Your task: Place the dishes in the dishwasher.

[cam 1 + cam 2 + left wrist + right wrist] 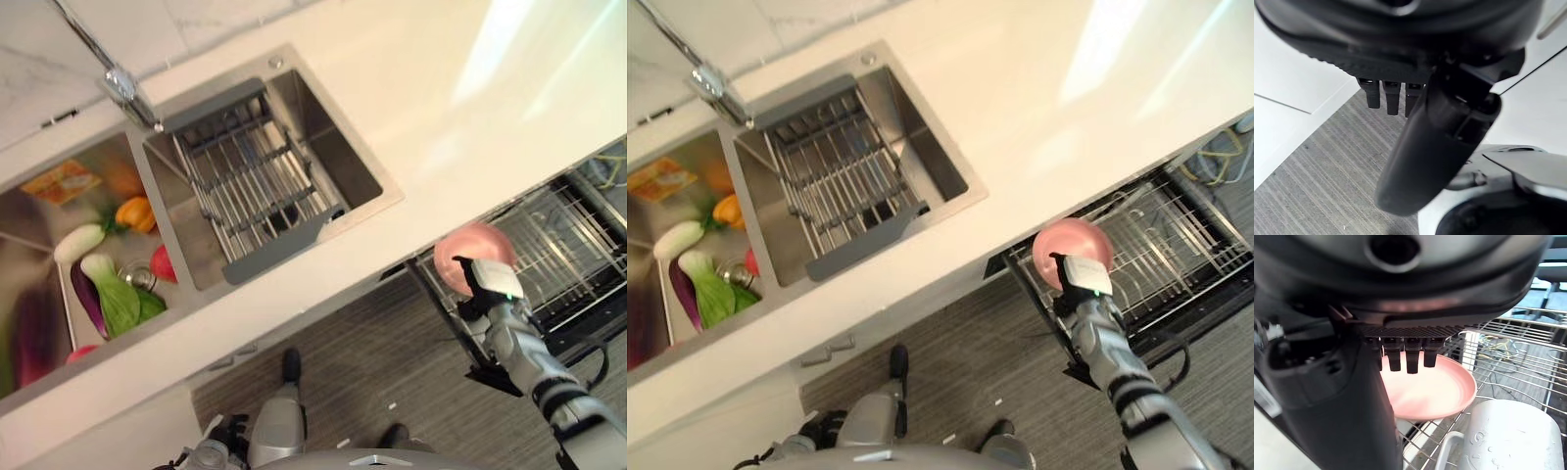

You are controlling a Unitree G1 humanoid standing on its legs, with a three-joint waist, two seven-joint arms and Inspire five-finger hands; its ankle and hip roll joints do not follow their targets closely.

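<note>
A: Pink plate under right hand, fingers curled over near rim, thumb on the other side. Resting on dishwasher rack, pulled out below worktop. Already set down.

B: White mug already in rack, just beside plate in right wrist view. Risk of clipping it?

A: Not in lowering, plate already down.

B: Flat or on edge?

A: On edge between tines if poss, else flat on wires. Lying roughly flat on wires now per right wrist view, so wrist roll needed first for slotting.

B: Release?

A: Now: plate bears on rack. Uncurl fingers, lift clear, no drag across tines.

B: Left hand?

A: Idle, hanging low above floor, fingers straight and relaxed, holding nothing. Fine as is.

B: Elsewhere?

A: Sink w/ drying rack up by tap; veg in next basin. Nothing to do w/ this step.
</note>
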